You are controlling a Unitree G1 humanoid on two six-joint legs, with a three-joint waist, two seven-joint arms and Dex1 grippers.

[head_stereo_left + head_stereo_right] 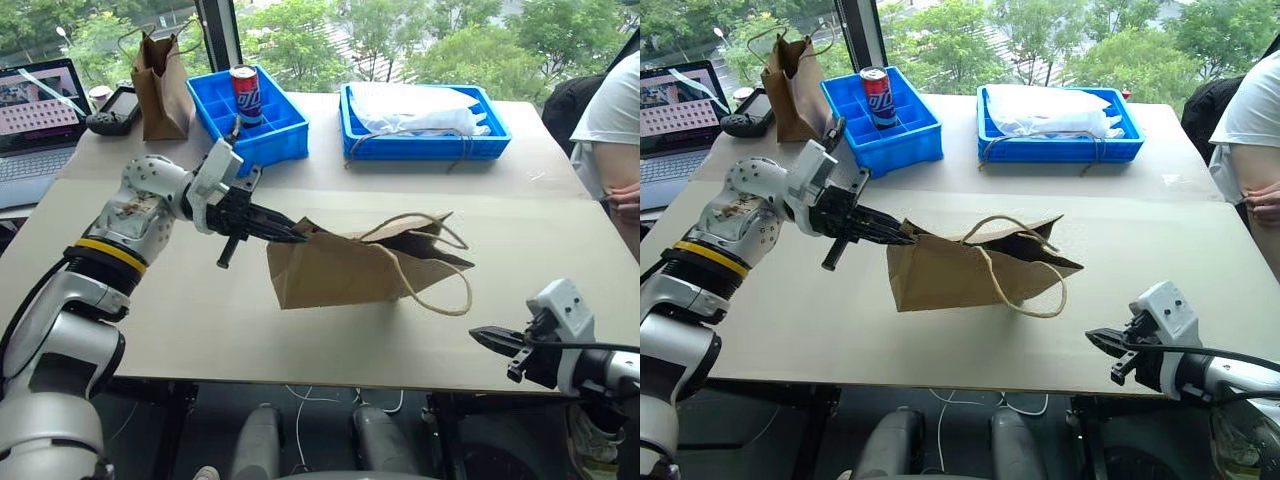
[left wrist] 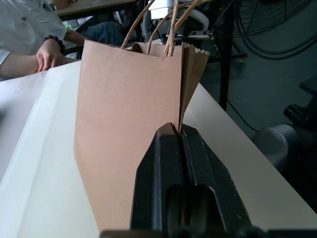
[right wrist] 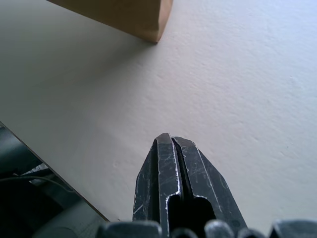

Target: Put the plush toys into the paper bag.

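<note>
The light brown paper bag (image 1: pixel 340 270) is upright, tilted to the right, in the middle of the table, its mouth and cord handles (image 1: pixel 440 300) at the top. My left gripper (image 1: pixel 300 235) is shut on the bag's left side edge, near its open mouth; in the left wrist view the fingers (image 2: pixel 198 168) pinch the bag's (image 2: pixel 129 124) folded edge. Low over the table's front right edge, my right gripper (image 1: pixel 478 337) is shut with nothing in it, a short way from the bag's corner (image 3: pixel 143 20). The plush toys are out of view.
At the back stand a blue bin (image 1: pixel 270 130) with a red can (image 1: pixel 245 92), a blue tray (image 1: pixel 420 145) holding white plastic, and a darker, narrower paper bag (image 1: pixel 160 85). A laptop (image 1: pixel 35 110) and controller (image 1: pixel 115 110) sit far left. A person (image 1: pixel 615 130) stands at the right.
</note>
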